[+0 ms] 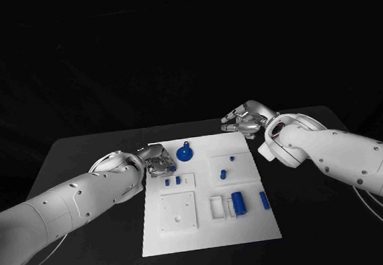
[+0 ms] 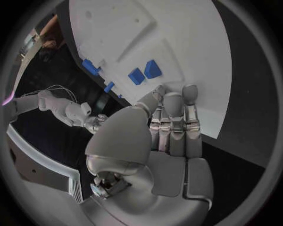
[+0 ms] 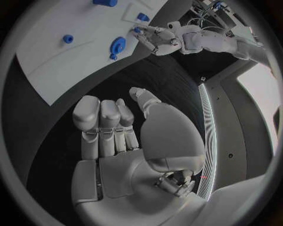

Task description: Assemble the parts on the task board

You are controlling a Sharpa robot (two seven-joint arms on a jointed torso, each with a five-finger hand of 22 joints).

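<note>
Board (image 1: 210,232) carries blue parts (image 1: 239,203) in recesses. Left hand (image 1: 158,164) and right hand (image 1: 242,120) both released, holding nothing.

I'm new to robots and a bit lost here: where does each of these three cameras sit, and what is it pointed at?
Head view: on the robot's head, looking down at the task board; both arms enter.
Left wrist view: behind the left hand, facing the board's edge and blue parts.
Right wrist view: behind the right hand, facing the board from off its edge.
Shared: each wrist view also shows the opposite hand, and all show the board.
</note>
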